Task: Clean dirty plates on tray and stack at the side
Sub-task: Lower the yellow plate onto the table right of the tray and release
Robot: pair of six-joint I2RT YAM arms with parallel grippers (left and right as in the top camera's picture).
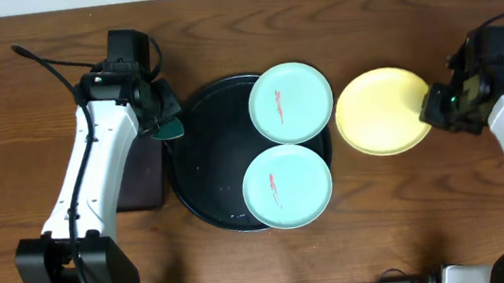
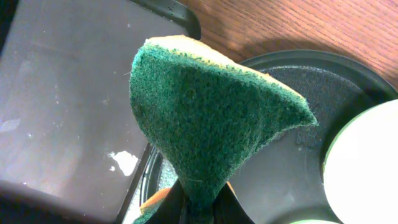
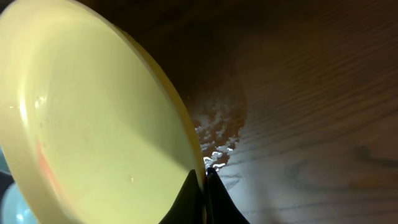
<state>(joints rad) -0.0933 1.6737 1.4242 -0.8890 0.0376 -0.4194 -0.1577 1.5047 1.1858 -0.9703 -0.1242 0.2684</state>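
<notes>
The large round black tray (image 1: 204, 156) sits mid-table. Two light blue-green plates lie on its right side, one at the back (image 1: 290, 102) and one at the front (image 1: 287, 186), each with a small red-orange smear. The pale yellow plate (image 1: 380, 112) is right of the tray, above the wood, tilted. My right gripper (image 1: 431, 107) is shut on its right rim (image 3: 200, 177); a faint orange smear shows on its inner face in the right wrist view. My left gripper (image 1: 170, 122) is shut on a green and yellow sponge (image 2: 211, 118) above the tray's left rim (image 2: 354, 68).
A smaller rectangular black tray (image 1: 142, 178) lies left of the round tray, under my left arm; its dusty surface shows in the left wrist view (image 2: 68, 106). Bare wooden table lies on the far right and far left.
</notes>
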